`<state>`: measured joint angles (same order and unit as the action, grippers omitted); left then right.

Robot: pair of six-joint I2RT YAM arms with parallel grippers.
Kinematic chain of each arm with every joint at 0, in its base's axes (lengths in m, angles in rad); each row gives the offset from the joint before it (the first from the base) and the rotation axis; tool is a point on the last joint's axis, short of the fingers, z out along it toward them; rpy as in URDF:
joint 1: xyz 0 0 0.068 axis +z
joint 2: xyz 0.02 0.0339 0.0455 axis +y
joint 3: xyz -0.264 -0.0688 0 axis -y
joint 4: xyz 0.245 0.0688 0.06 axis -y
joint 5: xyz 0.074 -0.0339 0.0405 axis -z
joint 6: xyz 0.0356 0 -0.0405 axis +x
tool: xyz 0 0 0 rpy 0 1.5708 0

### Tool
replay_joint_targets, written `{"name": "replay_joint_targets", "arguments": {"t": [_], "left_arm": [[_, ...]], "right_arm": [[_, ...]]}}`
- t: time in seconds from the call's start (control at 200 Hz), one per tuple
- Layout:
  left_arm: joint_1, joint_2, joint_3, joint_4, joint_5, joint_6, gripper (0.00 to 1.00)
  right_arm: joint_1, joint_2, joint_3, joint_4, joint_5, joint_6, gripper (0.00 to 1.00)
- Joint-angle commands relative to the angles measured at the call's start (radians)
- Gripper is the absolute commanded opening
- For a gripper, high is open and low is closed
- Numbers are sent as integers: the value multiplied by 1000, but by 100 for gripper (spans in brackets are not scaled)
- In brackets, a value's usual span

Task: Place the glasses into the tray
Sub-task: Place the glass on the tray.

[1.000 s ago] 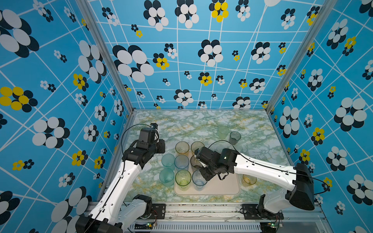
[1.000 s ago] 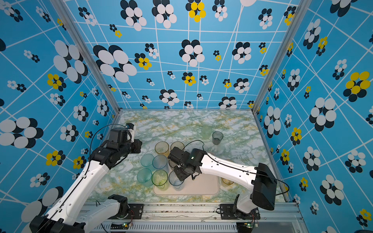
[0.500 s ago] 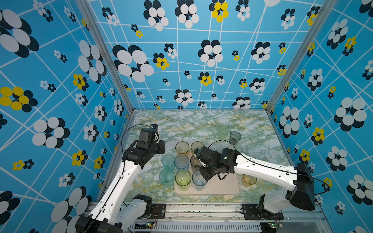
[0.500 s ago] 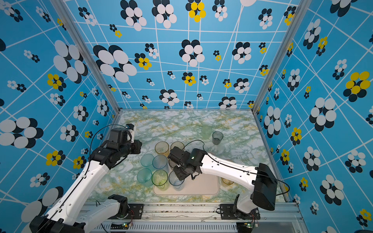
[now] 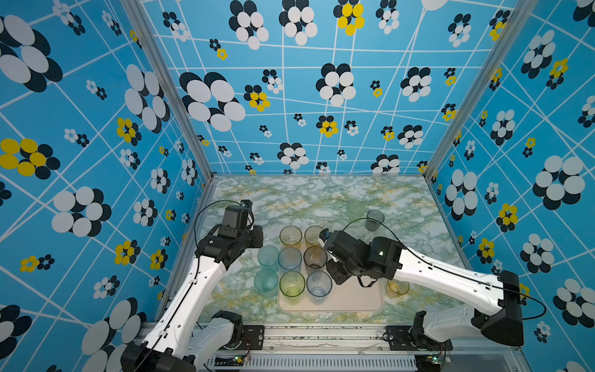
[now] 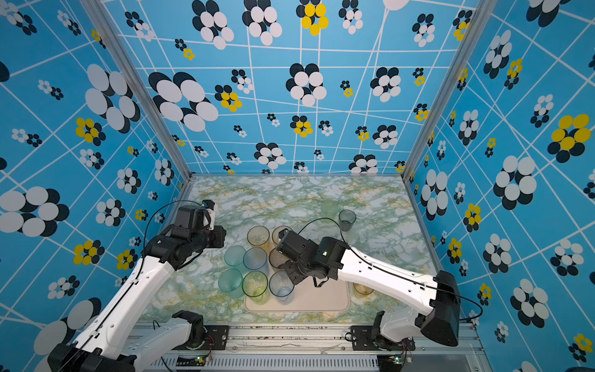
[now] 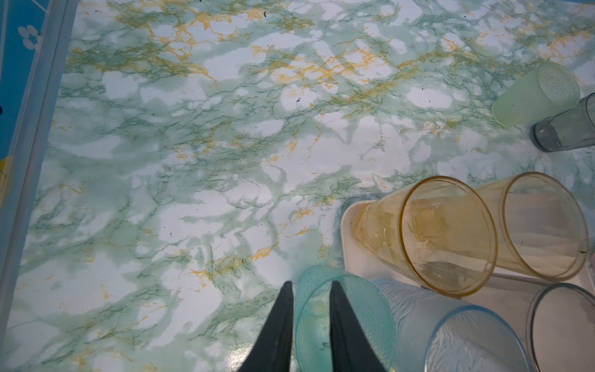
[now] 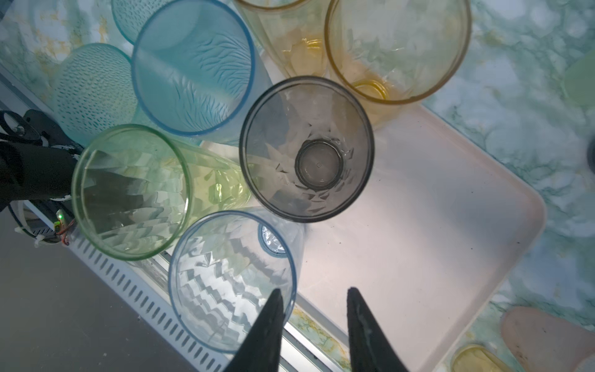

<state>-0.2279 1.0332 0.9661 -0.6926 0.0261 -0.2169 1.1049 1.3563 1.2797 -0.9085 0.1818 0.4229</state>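
**Left arm.** The left fingers (image 7: 280,328) were narrowly apart, in the air above a teal glass (image 7: 373,315). Both fingers were clear of the glass, with a gap showing, so they were not clamped. This glass stood upright on the tabletop (image 7: 193,161), just left of the tray (image 7: 347,225) and near its far left corner.

**Right arm.** The right fingers (image 8: 269,331) were apart. One was at the rim of a pale blue glass (image 8: 231,283) and the other was over bare tray. The pale blue glass stood upright in the tray by its near edge.

**Tray.** Five more glasses shared the left half of the tray:
- A yellow-green glass (image 8: 128,190) stood left of the pale blue one.
- A smoky glass (image 8: 306,148) and a blue glass (image 8: 193,67) stood behind those two.
- Two amber glasses (image 5: 290,237) stood along the far edge.

**Tabletop.** The following glasses stood off the tray:
- A second teal glass (image 5: 265,281) was near the first, on its near side.
- A short amber glass (image 5: 397,287) was just right of the tray.
- A pale green glass (image 5: 355,209) and a grey glass (image 5: 375,220) stood side by side, far right and well apart from the tray.
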Motion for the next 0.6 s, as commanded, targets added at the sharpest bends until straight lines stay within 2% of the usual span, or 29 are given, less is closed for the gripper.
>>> {"name": "replay_joint_targets", "arguments": {"t": [0.0,0.185,0.35,0.595], "left_arm": [[-5,24,-7,-42,-15,11,23],[-5,62,13,-72,-27,16,22],[-4,88,12,-79,-35,13,22],[-4,111,3,-95,-45,8,21]], "right_arm": [[-40,-84,-3,-24,121,-2,37],[-168,-209,-24,6,197,-16,40],[-286,-238,-2,-29,223,-58,42],[-440,-198,-14,13,131,-97,43]]}}
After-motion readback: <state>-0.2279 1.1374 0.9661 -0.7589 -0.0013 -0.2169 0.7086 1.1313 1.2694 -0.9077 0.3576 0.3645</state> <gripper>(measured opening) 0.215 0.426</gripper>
